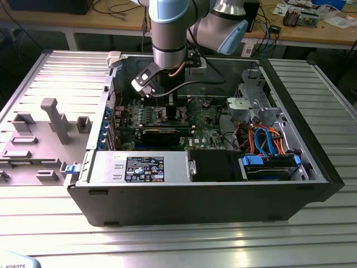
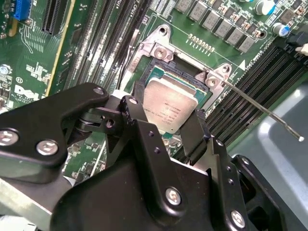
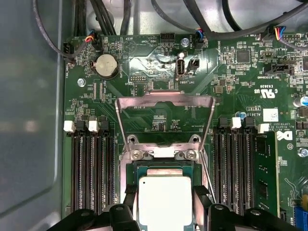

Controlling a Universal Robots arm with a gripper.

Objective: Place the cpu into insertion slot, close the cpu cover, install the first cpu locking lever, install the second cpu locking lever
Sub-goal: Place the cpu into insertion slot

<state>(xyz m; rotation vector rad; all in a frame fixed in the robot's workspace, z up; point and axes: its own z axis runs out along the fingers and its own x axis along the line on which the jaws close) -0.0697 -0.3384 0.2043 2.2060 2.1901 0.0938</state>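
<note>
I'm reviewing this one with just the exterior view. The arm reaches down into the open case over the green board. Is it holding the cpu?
Observer: Yes. In both wrist views the gripper is shut on the cpu, right at the insertion slot.
Operator: Is the cpu cover down?
Observer: No. In the first wrist view the cpu cover is flipped open, back from the slot.
Operator: Any lever latched?
Observer: In the second wrist view one locking lever sticks out free, away from the slot.
</note>
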